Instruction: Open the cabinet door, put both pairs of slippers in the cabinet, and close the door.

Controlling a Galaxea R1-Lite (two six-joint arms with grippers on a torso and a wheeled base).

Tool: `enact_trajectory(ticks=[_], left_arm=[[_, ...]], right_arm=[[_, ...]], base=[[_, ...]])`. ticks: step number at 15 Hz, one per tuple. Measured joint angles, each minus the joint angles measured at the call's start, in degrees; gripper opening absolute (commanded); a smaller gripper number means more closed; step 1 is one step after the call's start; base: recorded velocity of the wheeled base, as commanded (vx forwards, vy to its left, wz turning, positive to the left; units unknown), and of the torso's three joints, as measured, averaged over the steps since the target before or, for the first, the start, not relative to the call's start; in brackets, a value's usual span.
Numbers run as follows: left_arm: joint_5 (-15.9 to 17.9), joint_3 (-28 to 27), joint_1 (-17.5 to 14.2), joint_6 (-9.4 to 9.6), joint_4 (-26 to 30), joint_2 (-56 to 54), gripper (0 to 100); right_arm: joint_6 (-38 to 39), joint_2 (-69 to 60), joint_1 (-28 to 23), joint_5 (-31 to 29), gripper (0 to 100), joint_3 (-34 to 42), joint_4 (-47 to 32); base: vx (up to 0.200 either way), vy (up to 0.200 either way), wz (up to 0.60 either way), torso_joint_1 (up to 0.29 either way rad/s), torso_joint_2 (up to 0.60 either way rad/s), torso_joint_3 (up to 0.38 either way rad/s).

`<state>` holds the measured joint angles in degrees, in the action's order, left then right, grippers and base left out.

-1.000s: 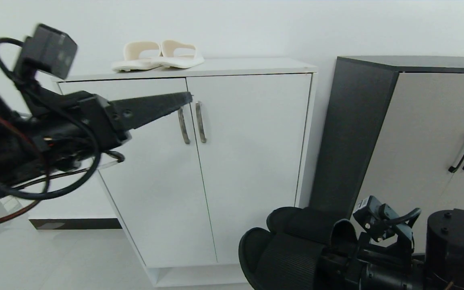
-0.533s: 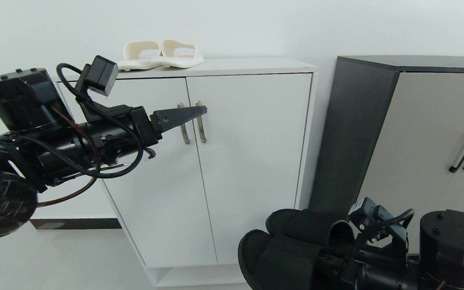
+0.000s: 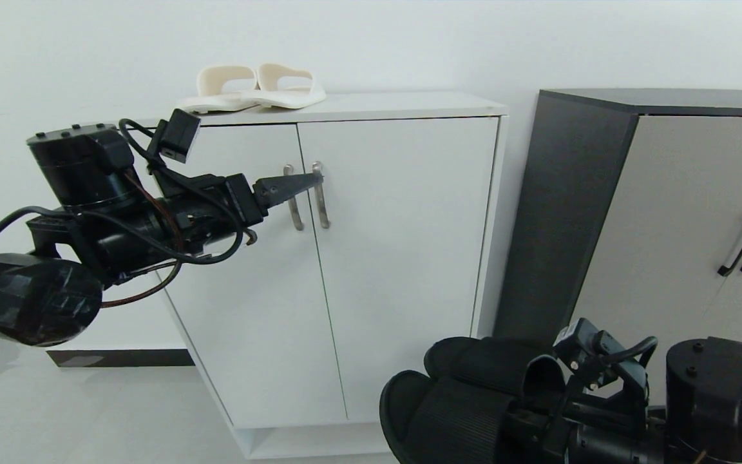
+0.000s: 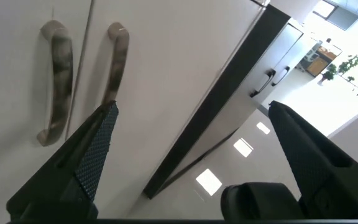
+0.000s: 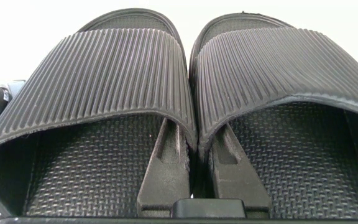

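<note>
- Plain white wall [image 3: 409, 38] backs two cabinets: a white cabinet [image 3: 403, 258] and, just beside it on the right, a dark cabinet [image 3: 564, 212] with a grey front.
- Left arm stretches out level across the white cabinet's front. The left hand [image 3: 306, 180] has its jaws spread wide with nothing between them, and its tip is at the upper ends of the two metal handles [image 3: 321, 196] (whether it touches them I cannot tell).
- Right arm sits low, near the white cabinet's foot. The right hand [image 5: 196, 127] is clamped on the adjoining inner edges of the black slippers [image 3: 467, 399], one pair held side by side.
- Both doors [image 3: 248, 277] of the white cabinet are shut.
- One pair of cream slippers [image 3: 255, 90] lies on the white cabinet's top, towards its left end.
</note>
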<state>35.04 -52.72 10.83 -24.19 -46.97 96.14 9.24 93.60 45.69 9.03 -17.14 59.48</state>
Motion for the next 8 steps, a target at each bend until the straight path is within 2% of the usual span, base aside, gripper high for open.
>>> enact_trajectory(ticks=[8], left_arm=[[-0.17, -5.42, 0.04, 0.13, -0.05, 6.51, 100]], right_arm=[[0.00, 0.28, 0.04, 0.00, 0, 0.05, 0.00]], base=[[0.000, 0.000, 0.00, 0.000, 0.00, 0.000]])
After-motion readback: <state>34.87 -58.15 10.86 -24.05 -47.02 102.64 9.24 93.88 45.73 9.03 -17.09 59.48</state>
